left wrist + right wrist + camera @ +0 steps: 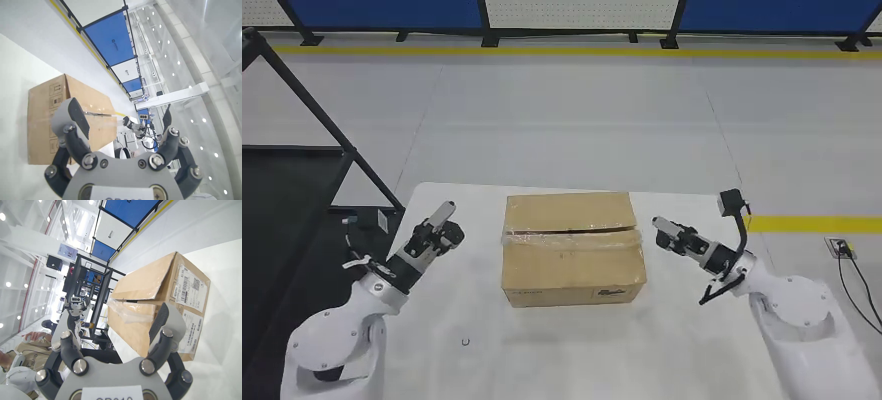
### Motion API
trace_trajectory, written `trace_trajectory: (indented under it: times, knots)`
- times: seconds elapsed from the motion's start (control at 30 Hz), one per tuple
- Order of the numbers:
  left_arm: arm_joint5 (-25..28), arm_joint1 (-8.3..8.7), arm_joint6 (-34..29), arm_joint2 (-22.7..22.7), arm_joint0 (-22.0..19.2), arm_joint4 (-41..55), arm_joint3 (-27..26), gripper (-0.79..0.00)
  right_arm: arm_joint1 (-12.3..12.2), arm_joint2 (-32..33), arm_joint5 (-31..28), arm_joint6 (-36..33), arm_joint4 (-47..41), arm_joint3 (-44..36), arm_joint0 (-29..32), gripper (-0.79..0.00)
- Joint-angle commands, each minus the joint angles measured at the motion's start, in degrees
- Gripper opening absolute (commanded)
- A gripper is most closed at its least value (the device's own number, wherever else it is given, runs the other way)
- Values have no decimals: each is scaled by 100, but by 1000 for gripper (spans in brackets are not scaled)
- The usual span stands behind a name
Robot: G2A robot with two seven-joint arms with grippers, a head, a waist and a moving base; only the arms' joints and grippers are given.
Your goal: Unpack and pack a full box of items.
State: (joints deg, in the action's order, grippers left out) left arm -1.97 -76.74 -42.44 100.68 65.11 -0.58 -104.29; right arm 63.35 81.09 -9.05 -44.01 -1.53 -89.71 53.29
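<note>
The cardboard box [574,248] is set on the tabletop [662,340] between left jaws and right jaws, both empty, spread wide. It is judged stiff, probably heavy; its flaps [567,213] are best taken at the seam.

The white table [572,350] carries a cardboard box [572,248] near its middle, flaps down, with loose clear tape across the seam. A small dark ring [465,343] lies apart, toward the front left.

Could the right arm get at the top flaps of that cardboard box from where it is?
Probably yes: the right tool is open beside the cardboard box, with nothing between them.
</note>
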Motion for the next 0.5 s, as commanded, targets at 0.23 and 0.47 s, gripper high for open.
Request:
trace_trajectory:
  times: [0.23,0.47]
  knots:
    - [30,39,-31,-527,-396,147,447,0,-29,-133,579,411,1204,-670,66,0]
    - [-30,28,-16,-636,-362,365,492,0,-14,-323,325,524,1311,-715,136,0]
